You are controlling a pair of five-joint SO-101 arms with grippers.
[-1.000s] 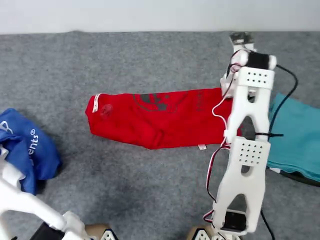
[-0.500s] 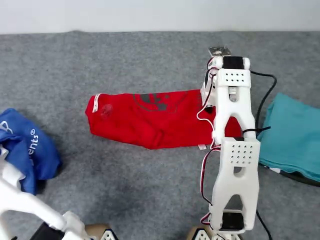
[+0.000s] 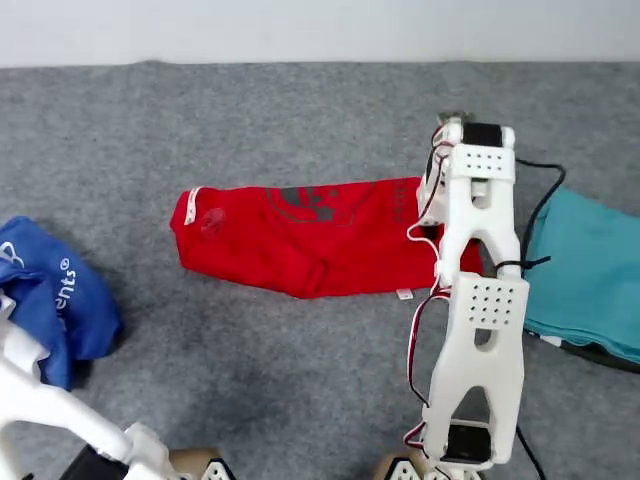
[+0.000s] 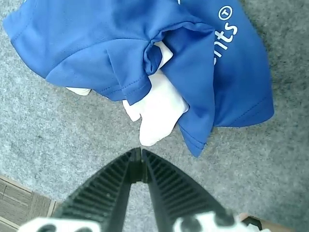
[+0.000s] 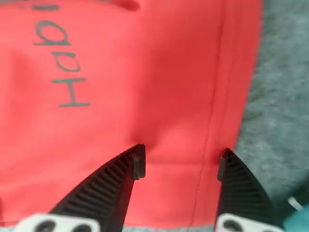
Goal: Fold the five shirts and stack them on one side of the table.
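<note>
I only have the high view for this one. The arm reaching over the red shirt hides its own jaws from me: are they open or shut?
Observer: The right jaws stand open, just above the red shirt at its stitched hem.
Operator: And the left jaws, near the blue shirt?
Observer: Shut with nothing between them, over bare grey table short of the shirt.
Operator: Is anything tucked into that blue pile?
Observer: Yes, a white cloth pokes out from under its folds.

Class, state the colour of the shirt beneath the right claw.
Red. The shirt shows best in the right wrist view.
</note>
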